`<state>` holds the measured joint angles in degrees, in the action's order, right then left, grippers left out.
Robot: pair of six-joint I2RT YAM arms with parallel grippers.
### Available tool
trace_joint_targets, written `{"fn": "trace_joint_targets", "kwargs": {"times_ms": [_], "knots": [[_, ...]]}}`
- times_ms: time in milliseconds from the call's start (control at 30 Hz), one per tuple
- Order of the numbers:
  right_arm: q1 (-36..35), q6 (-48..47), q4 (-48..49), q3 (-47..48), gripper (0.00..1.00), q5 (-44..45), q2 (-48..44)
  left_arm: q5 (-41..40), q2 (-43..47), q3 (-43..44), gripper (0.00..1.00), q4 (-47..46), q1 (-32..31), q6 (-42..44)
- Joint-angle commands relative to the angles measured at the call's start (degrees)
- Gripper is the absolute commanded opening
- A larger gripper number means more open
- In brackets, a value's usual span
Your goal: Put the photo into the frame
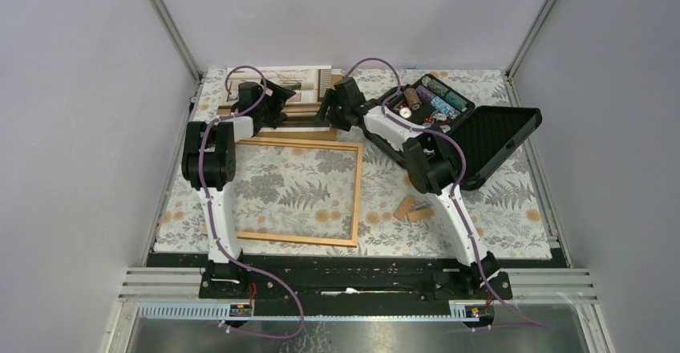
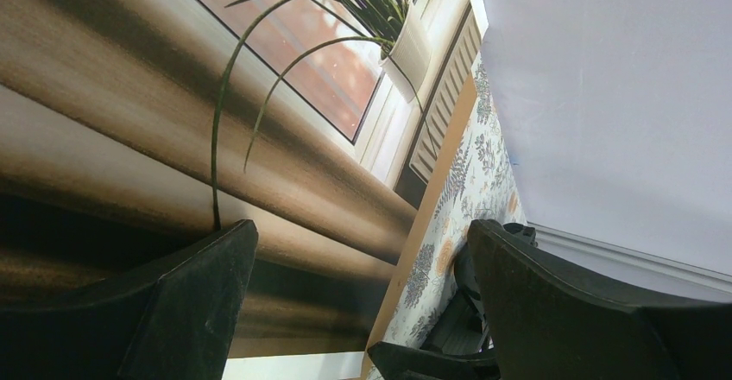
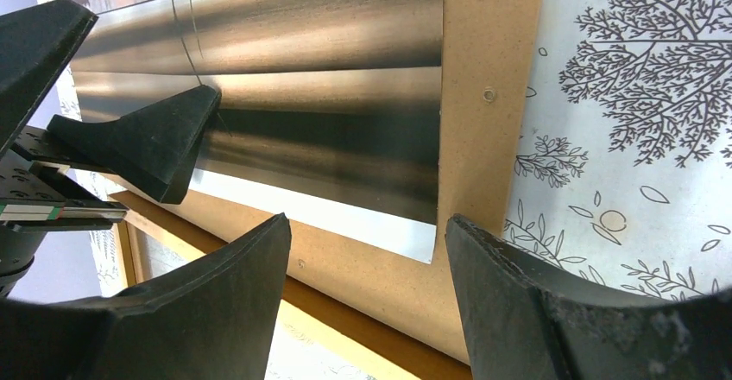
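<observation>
The photo lies face up on a brown backing board at the back of the table. The frame, a thin tan border, lies flat just in front of it, with only the tablecloth inside. My left gripper is open, low over the photo's front part, one finger over the print. My right gripper is open and empty, low over the photo's front right corner and the board. The frame's back rail shows between the right fingers.
An open black case with several small items stands at the back right, beside my right arm. Two small wooden blocks lie right of the frame. A floral cloth covers the table, with walls close on three sides.
</observation>
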<state>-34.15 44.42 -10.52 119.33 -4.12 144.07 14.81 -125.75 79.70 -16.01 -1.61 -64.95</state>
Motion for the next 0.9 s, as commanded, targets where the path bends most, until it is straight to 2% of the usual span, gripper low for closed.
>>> {"fn": "trace_joint_targets", "kwargs": {"times_ms": [0, 200, 733, 867], "knots": [[-0.7, -2.0, -6.8, -0.3, 0.74, 1.9, 0.0, -0.2, -2.4, -2.3, 0.99, 6.3, 0.3, 1.8], [-1.4, -0.8, -9.4, 6.1, 0.74, -0.8, 5.2, 0.6, -3.1, -2.0, 0.99, 6.7, 0.4, 1.0], [-2.1, 2.4, -9.7, 13.1, 0.74, -4.6, 11.9, 1.7, -3.2, -2.6, 0.99, 6.6, 1.2, 1.1], [-2.1, 1.8, -10.3, 13.4, 0.74, -4.0, 11.2, 2.4, -3.3, -2.4, 0.99, 6.3, 1.4, 1.6]]}}
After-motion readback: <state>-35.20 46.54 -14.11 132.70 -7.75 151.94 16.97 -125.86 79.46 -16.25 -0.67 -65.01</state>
